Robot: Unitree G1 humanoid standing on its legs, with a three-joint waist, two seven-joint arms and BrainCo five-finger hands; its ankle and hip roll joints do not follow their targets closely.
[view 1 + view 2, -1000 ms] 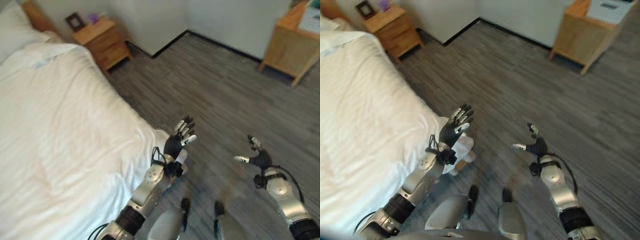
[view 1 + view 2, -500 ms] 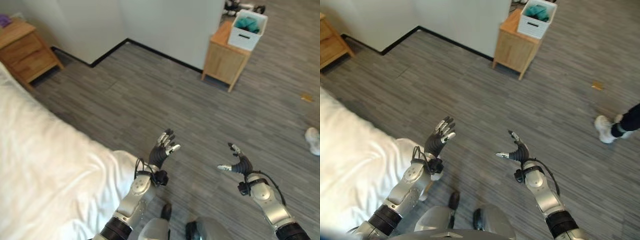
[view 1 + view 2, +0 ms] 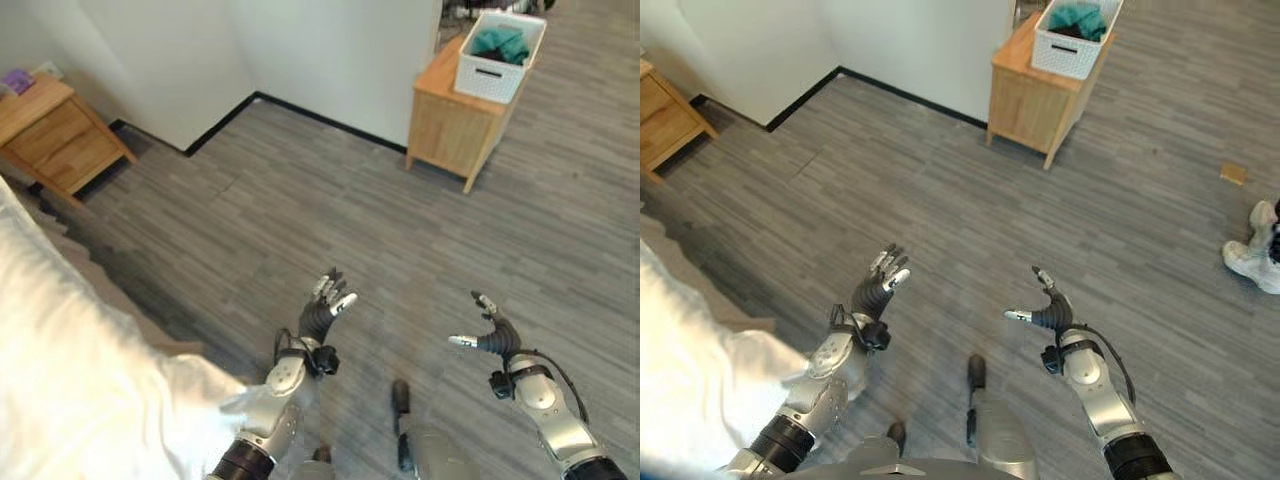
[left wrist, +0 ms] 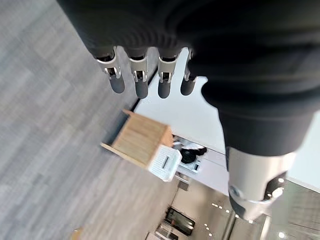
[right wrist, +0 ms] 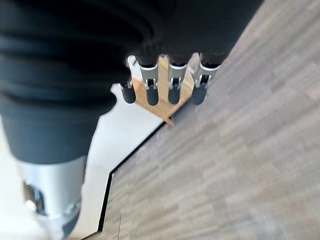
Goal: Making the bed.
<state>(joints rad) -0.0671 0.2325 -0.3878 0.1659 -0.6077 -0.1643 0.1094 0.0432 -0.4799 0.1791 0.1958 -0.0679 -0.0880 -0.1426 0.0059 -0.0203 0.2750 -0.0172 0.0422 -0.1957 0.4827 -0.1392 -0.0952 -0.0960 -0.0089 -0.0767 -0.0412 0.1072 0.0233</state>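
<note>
The bed's white cover [image 3: 70, 390] fills the lower left corner, its rumpled corner [image 3: 750, 360] hanging just beside my left forearm. My left hand [image 3: 322, 310] is raised over the grey floor with straight fingers [image 4: 141, 82], empty and clear of the cloth. My right hand [image 3: 492, 338] is held up further right, also open and empty, fingers [image 5: 172, 90] spread above the floor.
A wooden nightstand [image 3: 55, 135] stands at the far left by the white wall. A light wooden cabinet [image 3: 455, 125] with a white basket [image 3: 500, 55] of teal cloth sits at the back. A person's white shoe [image 3: 1255, 260] shows at the right edge.
The camera has swung further from the bed, so less white cover shows. Both hands stay raised and open; the left hand no longer overlaps the cover's corner.
</note>
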